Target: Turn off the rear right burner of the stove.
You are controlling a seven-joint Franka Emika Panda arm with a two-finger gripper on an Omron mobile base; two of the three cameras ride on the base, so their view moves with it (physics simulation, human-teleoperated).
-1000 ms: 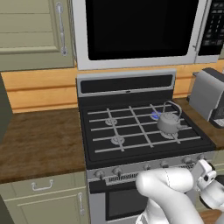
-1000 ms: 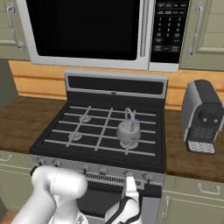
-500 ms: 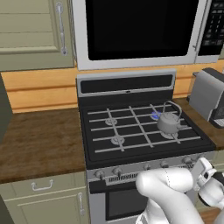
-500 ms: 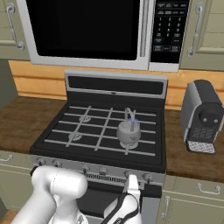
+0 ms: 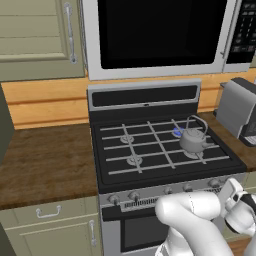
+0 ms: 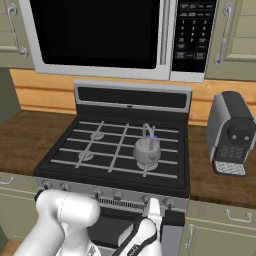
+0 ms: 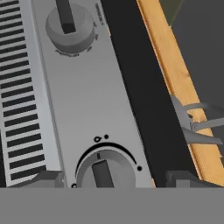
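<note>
The hand (image 7: 105,181) hung low at the front of the stove (image 5: 150,97), its two fingertips (image 7: 46,178) spread wide and released, grasping nothing. In the hand view I saw a round grey knob (image 7: 106,171) midway between the tips and just ahead of them, on the steel front strip (image 7: 83,100); I could not tell whether the pads touched it. A second knob (image 7: 69,24) stood farther along the strip, well beyond the hand, and the slotted vent (image 7: 19,100) ran beside both. From the right base view, the hand (image 6: 153,210) sat just below the knob row near the strip's right end.

The rear right burner (image 5: 178,132) lay up and beyond the hand, on the cooktop under the grey grates (image 5: 150,145), with its blue glow showing; so I judged the flame not yet off. The grey kettle (image 5: 192,140) stood just beside that burner, on the front right one.

I judged the step in hand to be the approach to the knob, before any grasp. The next move, as I read it, called for easing the hand forward until the tips straddled the knob, clenching on it, then rolling the wrist toward the off mark. Whether this knob governed the rear right burner I could not confirm from its markings.
</note>
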